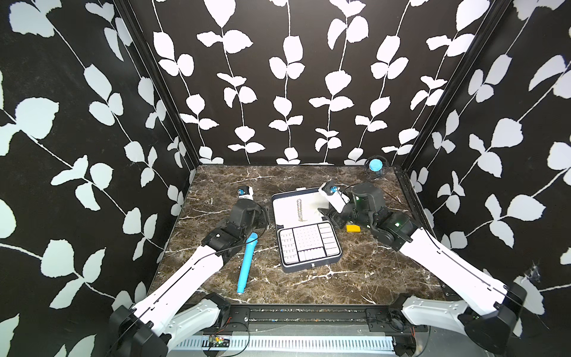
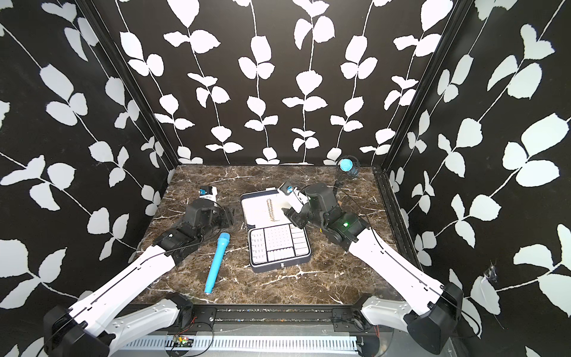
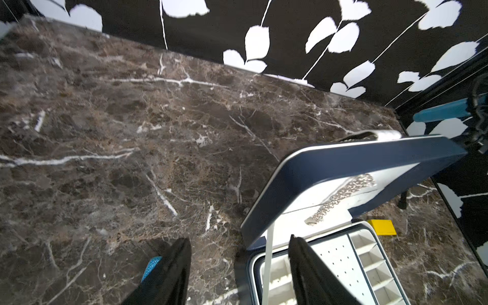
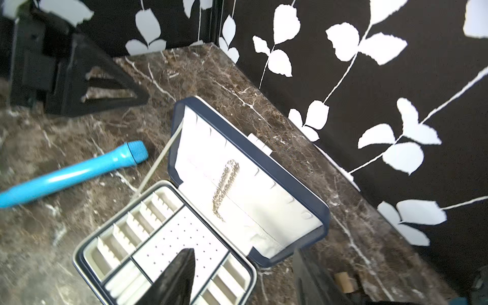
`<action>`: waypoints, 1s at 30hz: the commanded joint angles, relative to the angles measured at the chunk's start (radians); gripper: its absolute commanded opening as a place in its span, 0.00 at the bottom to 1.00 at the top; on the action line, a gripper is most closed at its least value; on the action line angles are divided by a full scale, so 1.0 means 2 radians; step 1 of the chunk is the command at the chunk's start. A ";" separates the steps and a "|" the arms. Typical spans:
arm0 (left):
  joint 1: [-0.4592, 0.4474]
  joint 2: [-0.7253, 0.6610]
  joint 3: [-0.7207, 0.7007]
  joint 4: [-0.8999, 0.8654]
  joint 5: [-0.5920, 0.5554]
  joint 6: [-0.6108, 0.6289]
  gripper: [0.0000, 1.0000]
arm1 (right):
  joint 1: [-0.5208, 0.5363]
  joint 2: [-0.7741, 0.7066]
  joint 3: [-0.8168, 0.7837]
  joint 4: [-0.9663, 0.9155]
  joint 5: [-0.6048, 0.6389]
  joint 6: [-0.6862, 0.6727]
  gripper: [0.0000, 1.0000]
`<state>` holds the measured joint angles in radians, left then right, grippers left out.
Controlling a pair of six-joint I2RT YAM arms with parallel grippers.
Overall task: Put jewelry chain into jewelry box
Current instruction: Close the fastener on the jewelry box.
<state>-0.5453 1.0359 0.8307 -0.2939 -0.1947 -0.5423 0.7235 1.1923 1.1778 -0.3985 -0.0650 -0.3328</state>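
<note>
The right fingers (image 1: 323, 212) are held released, with a clear gap between them and nothing gripped. In the right wrist view they are seen poised above the gridded tray of the jewelry box (image 1: 296, 267). The left fingers (image 1: 263, 216) are likewise spread and empty, and are positioned just beside the left edge of the tilted-back lid. The jewelry chain (image 1: 301, 210) is found on the white lining of the open lid, not in the tray. It is doubled into a narrow strand, and its long axis is directed from the hinge side toward the far rim of the lid, away from the robot. From the right fingers the chain is located to the left; from the left fingers it is located to the right, past the lid wall. The right arm is judged the nearer, since its fingers overlap the lid's right margin in both top views. Whether the chain is hooked to the lining cannot be determined. A blue toy microphone (image 1: 247, 262) and a yellow block (image 1: 353, 228) are noted on the tabletop (image 1: 309, 287), well apart from the chain.
</note>
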 commanded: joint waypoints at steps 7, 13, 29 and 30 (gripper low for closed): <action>0.007 0.053 -0.043 0.079 0.051 0.007 0.58 | -0.005 0.042 0.018 0.022 -0.028 -0.253 0.60; 0.007 0.090 -0.033 0.090 0.062 -0.015 0.57 | -0.007 0.106 0.058 0.006 -0.048 -0.306 0.60; 0.007 0.027 -0.040 -0.020 0.048 -0.034 0.59 | -0.011 0.149 0.102 0.007 -0.056 -0.312 0.68; 0.006 0.023 -0.046 -0.021 0.061 -0.044 0.59 | -0.011 0.146 0.100 0.008 -0.056 -0.309 0.68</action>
<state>-0.5358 1.1229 0.7528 -0.2745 -0.1017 -0.5850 0.7067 1.5078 1.3632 -0.3931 -0.1692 -0.9714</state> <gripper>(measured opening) 0.587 0.678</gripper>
